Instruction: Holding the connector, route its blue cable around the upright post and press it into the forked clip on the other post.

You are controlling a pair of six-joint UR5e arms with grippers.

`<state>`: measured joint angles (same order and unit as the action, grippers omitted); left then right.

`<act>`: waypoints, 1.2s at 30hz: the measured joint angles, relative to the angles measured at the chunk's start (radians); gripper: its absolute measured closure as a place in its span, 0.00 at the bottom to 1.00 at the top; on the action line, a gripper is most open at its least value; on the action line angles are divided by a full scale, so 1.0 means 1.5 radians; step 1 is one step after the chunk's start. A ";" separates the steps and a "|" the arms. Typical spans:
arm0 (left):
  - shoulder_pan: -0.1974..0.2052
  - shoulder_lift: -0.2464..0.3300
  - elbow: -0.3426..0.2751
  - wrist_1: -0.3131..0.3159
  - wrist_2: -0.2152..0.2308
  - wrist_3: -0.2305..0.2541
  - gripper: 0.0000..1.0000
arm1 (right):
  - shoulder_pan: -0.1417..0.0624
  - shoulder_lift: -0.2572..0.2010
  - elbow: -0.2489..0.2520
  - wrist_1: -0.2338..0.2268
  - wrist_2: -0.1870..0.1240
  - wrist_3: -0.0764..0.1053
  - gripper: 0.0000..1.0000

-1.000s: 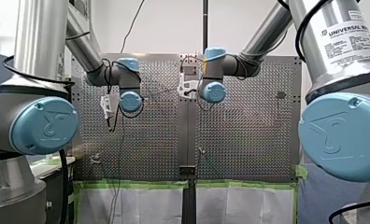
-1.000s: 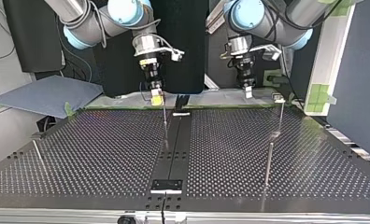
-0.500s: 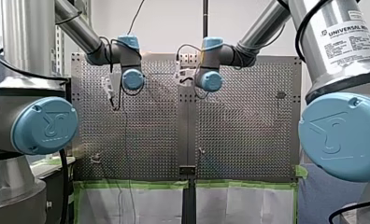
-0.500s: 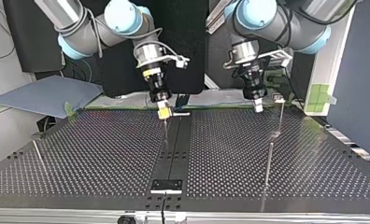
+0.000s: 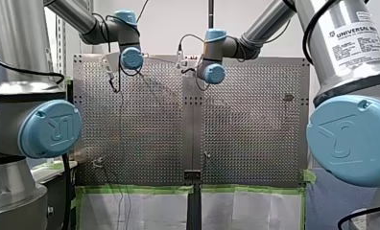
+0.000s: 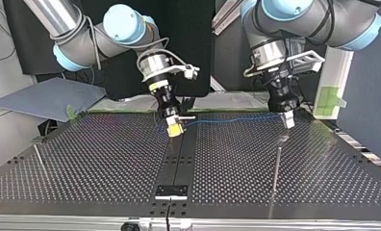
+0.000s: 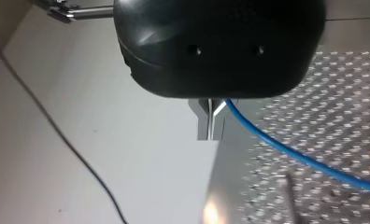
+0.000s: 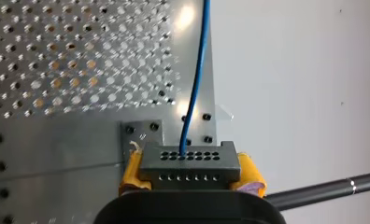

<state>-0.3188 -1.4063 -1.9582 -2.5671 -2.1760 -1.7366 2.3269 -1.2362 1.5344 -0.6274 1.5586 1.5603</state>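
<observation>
In the right wrist view a dark grey connector (image 8: 188, 158) with rows of holes sits between yellow pads (image 8: 132, 173); my right gripper (image 8: 188, 175) is shut on it. A blue cable (image 8: 198, 74) runs out of the connector, away from the gripper. At the top view's right, the metal fingers of my left gripper (image 6: 288, 120) are pinched on the cable (image 7: 295, 156). The cable (image 6: 227, 120) stretches level between my left gripper and my right gripper (image 6: 174, 129). A thin upright post (image 6: 276, 166) stands close in front of my left gripper. A small forked clip (image 5: 98, 163) shows low on the front view's left.
The perforated table (image 6: 92, 159) has a dark centre strip (image 6: 179, 159). Another thin post (image 6: 38, 158) leans at the top view's left, and a short one (image 5: 206, 155) stands by the centre seam. A grey sheet (image 6: 49, 98) lies off the table's far left.
Both arms have risen higher over the table, nearer the top view's camera. The blue cable now shows, pulled straight between the two grippers.
</observation>
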 joint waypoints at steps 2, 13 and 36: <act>0.006 -0.001 0.012 -0.012 0.006 -0.001 0.94 | 0.003 0.006 -0.011 0.007 -0.006 0.000 1.00; 0.046 -0.011 0.066 -0.067 0.051 -0.022 0.94 | 0.017 0.029 -0.077 0.040 -0.021 -0.001 1.00; 0.189 -0.092 0.153 -0.089 0.195 -0.110 0.92 | 0.024 0.088 -0.191 0.070 -0.022 0.011 1.00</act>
<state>-0.0352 -1.5445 -1.7293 -2.7011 -1.8841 -1.9016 2.3636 -1.1042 1.2475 -0.5218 1.5256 1.5763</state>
